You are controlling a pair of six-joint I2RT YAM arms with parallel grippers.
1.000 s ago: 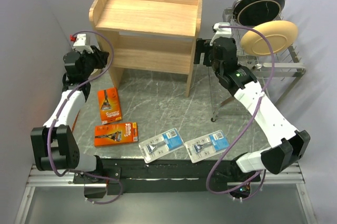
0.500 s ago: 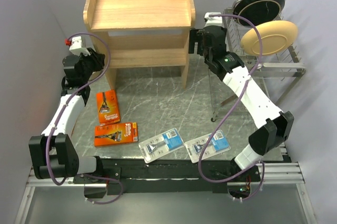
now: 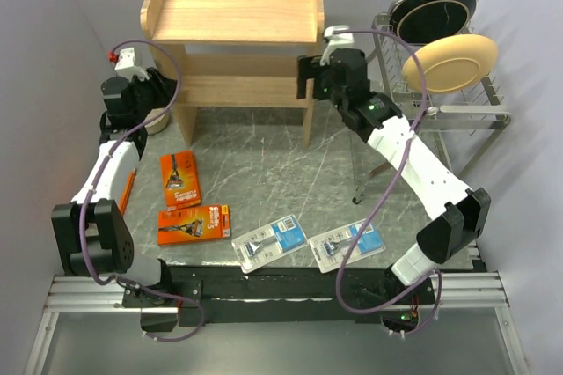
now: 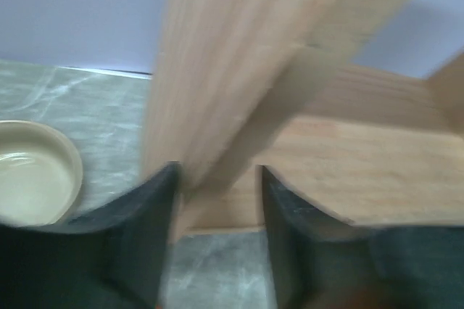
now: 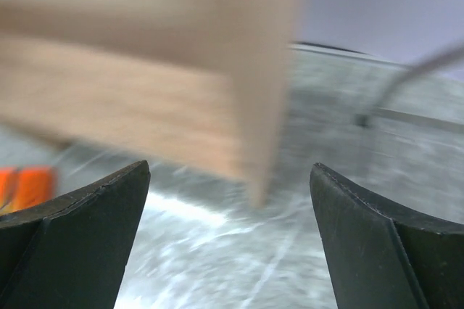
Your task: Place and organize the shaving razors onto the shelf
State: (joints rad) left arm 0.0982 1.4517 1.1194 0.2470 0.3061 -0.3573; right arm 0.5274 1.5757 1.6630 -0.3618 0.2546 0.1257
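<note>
The light wooden shelf (image 3: 230, 16) stands at the back of the table. My left gripper (image 3: 167, 93) is opening at the front edge of its left side panel (image 4: 217, 106). My right gripper (image 3: 304, 86) is open, its jaws wide apart at the right side panel (image 5: 261, 69). Two orange razor packs (image 3: 180, 179) (image 3: 193, 224) lie front left. A third orange pack (image 3: 126, 192) shows partly under my left arm. Two clear blister packs (image 3: 270, 244) (image 3: 346, 244) lie front centre.
A wire dish rack (image 3: 466, 111) with a black plate (image 3: 433, 5) and a tan plate (image 3: 450, 62) stands at the back right. A cream bowl (image 4: 32, 182) sits on the table just left of the shelf's left panel.
The shelf has turned square to the table and slid left and back. Both grippers moved with it; the right one shifted left along the right panel.
</note>
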